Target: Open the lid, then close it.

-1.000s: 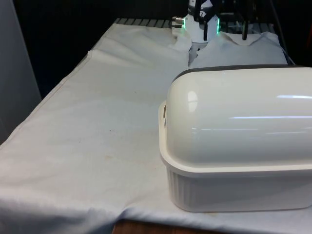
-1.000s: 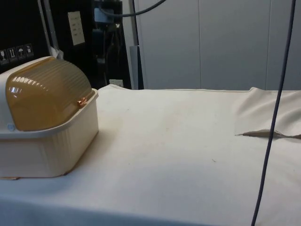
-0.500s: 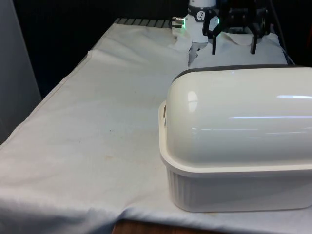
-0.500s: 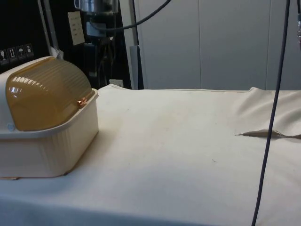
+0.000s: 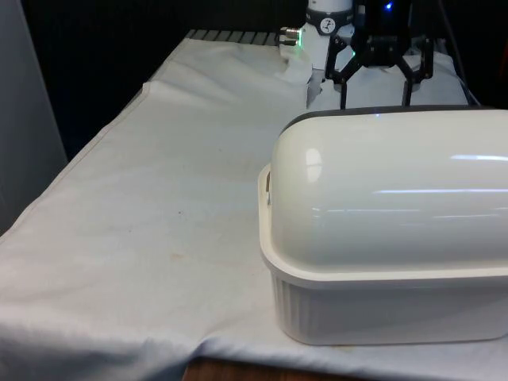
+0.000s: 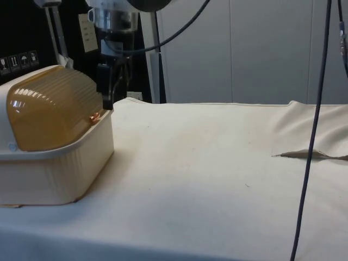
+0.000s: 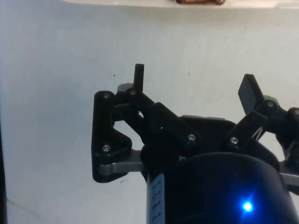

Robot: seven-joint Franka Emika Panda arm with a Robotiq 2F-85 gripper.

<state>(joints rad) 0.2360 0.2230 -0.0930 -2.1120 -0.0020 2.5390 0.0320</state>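
Observation:
A cream bread box (image 5: 381, 309) stands at the front view's right, its smooth white domed back (image 5: 389, 190) facing that camera. In the side view its amber ribbed lid (image 6: 51, 109) is down on the base (image 6: 60, 174), and a small copper handle (image 6: 94, 116) sits at the lid's lower edge. My gripper (image 5: 375, 99) hangs open just behind the box, fingers pointing down. In the side view the gripper (image 6: 107, 100) is right beside the lid's front, just above the handle. In the wrist view the open gripper (image 7: 193, 79) is over white cloth, with the handle (image 7: 196, 2) ahead.
White cloth (image 6: 206, 163) covers the table, wide and bare beside the box. A raised fold (image 6: 310, 155) lies at the side view's right. A dark cable (image 6: 312, 136) hangs down there. The table's edge (image 5: 95, 143) runs along the front view's left.
The gripper has come down from above to the lid's handle side, fingers still spread. The box and its lid have not moved.

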